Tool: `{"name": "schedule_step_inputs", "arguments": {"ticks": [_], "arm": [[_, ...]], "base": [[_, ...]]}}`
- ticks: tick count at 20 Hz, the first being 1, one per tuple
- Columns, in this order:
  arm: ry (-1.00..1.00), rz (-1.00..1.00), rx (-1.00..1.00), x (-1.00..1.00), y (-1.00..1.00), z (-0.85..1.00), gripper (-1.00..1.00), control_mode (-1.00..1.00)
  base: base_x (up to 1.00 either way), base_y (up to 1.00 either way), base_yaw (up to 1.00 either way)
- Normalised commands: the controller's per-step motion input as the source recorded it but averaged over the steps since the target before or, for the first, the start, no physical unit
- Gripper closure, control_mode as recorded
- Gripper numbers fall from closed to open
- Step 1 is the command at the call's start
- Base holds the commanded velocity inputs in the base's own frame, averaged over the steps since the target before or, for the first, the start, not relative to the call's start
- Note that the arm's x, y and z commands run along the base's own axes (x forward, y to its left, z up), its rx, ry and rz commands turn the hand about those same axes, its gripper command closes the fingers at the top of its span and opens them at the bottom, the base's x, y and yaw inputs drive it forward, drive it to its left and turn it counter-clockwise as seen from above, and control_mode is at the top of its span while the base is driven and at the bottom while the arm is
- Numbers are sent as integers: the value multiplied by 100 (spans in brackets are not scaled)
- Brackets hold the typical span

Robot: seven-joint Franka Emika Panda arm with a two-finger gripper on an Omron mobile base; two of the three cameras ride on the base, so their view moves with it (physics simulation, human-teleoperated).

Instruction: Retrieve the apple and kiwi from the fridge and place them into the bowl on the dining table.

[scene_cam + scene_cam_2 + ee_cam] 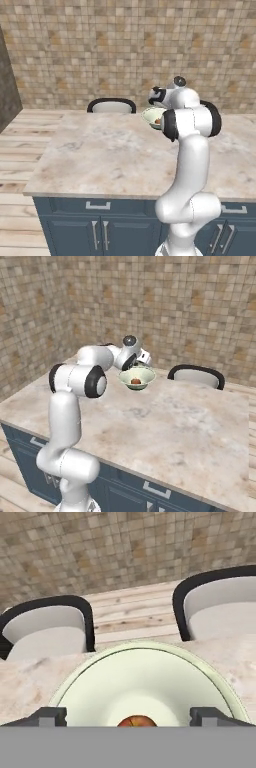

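- Navy cabinets (100, 230) front the dining table (100, 160), whose marbled top carries the work.
- Over the tabletop's far edge, the gripper (128, 716) hangs directly above the bowl (137, 377), jaws spread wide and holding nothing.
- Straight beneath the jaws, the apple (136, 381) rests inside the bowl, apart from both fingertips (50, 716).
- Two chairs (47, 629) stand beyond the far edge.
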Motion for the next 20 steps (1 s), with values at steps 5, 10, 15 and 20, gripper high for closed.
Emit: {"name": "schedule_step_inputs", "arguments": {"ticks": [5,10,15,20], "arm": [[-35,0,-5,-96,0,72,-100,-100],[-36,1,-9,-100,0,86,-100,-100],[-27,4,-14,-100,0,100,-100,-100],[-6,1,-15,-100,0,84,-100,-100]], "base": [[0,0,0],[0,0,0],[0,0,0],[0,0,0]]}}
